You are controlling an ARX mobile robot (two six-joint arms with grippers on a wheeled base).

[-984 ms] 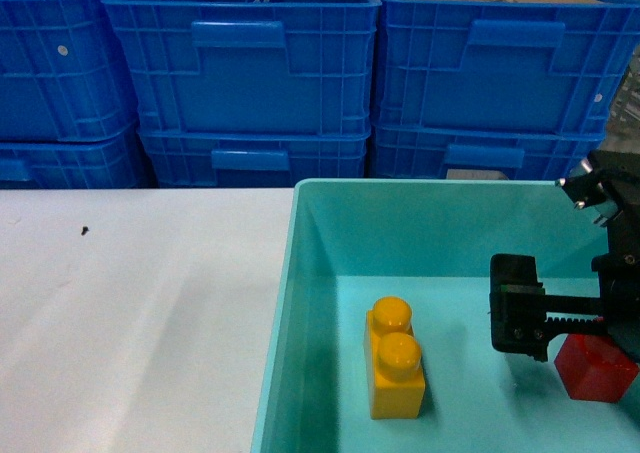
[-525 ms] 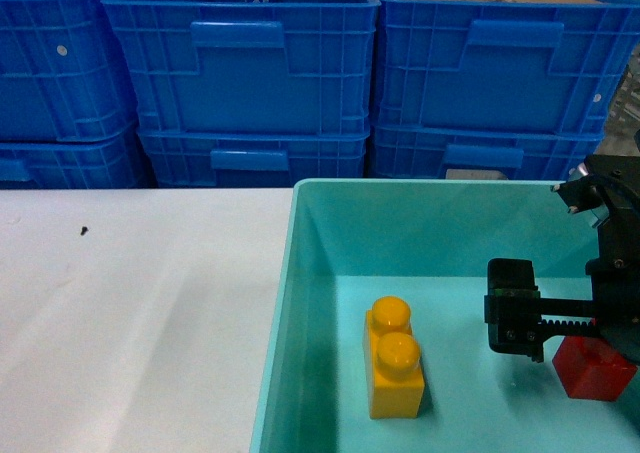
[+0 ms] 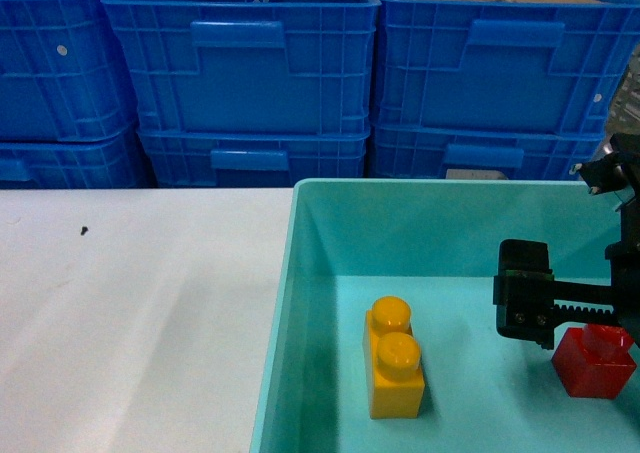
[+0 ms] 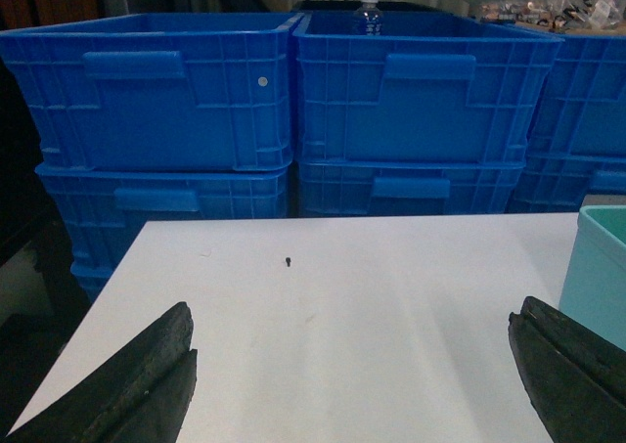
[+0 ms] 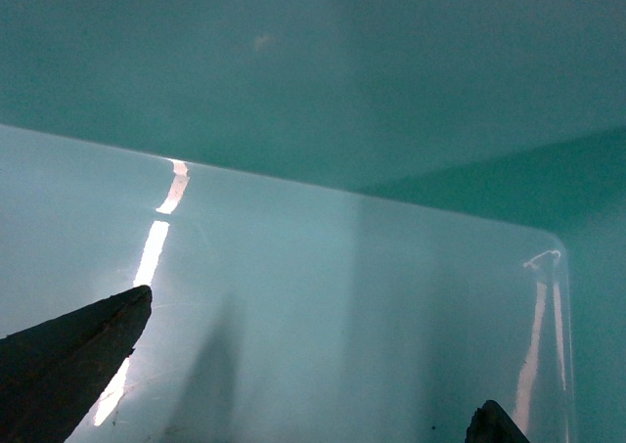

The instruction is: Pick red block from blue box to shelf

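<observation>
Items I log from the head camera:
- Blue box [image 3: 300, 303], turquoise, on the white table [image 3: 140, 303].
- Red block [image 3: 594, 360], on the box floor at its right side, stud up.
- Yellow two-stud brick [image 3: 394, 373], well left of it.
- Right gripper [image 3: 580, 318], inside the box just above the red block; fingers [image 5: 68, 350] spread, nothing between them.
- Left gripper [image 4: 352, 384], over the table, released, empty.
- Dark blue crates [image 3: 245, 73], stacked behind.
</observation>
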